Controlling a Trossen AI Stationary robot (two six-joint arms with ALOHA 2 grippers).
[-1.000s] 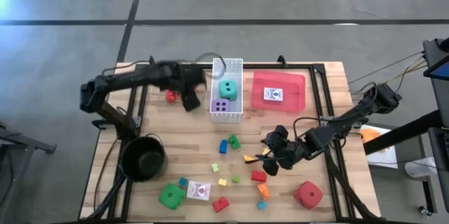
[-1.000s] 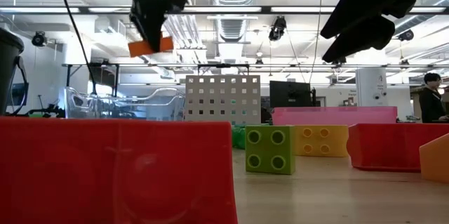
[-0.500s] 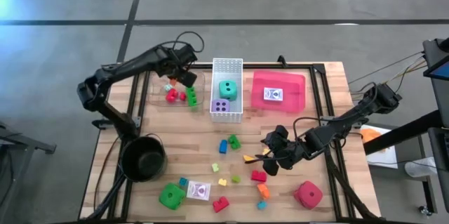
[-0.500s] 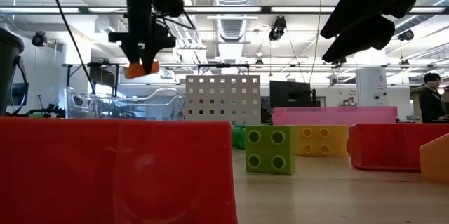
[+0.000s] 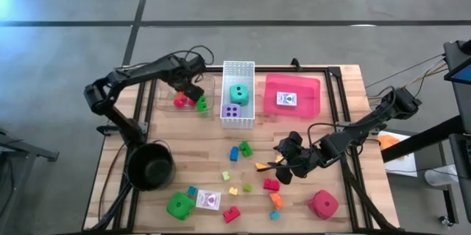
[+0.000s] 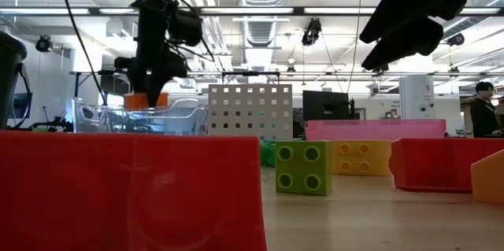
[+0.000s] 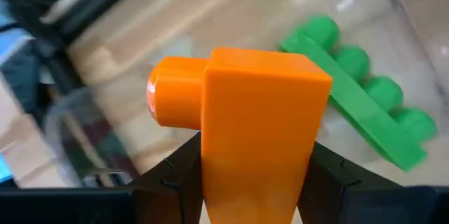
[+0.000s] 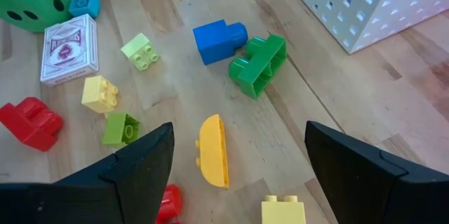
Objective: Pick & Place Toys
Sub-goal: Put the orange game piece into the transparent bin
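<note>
My left gripper [image 5: 188, 89] is shut on an orange brick [image 7: 256, 104] and hangs over a clear bin [image 5: 171, 96] at the table's far left. In the bin lie red bricks [image 5: 179, 101] and a green brick [image 7: 365, 101]. In the low view the orange brick [image 6: 146, 101] is level with the bin's rim. My right gripper [image 5: 283, 163] stands open above the table's middle right. A yellow brick [image 8: 212, 150] lies on the wood below its fingers, untouched. Other toys lie scattered on the near half of the table. My left gripper pinches the orange brick by two opposite flat sides [image 7: 210, 164] between its two fingers [image 7: 175, 178]. The fingers come from above, pointing steeply down. The brick is lifted clear over the bin, and one round stud [image 7: 172, 101] sticks out sideways.
A white perforated basket [image 5: 238, 113] holds a teal and a purple die. A red tray [image 5: 309, 91] holds a card pack. A black pot [image 5: 149, 165] stands near left. A green die [image 5: 179, 205], a red die [image 5: 323, 204] and a card pack [image 5: 208, 200] lie near the front edge.
My left gripper has sunk with the orange brick toward the clear bin, shifting toward the table's left edge, and its wrist has rolled. The brick has come down from well above the bin to the height of its rim.
</note>
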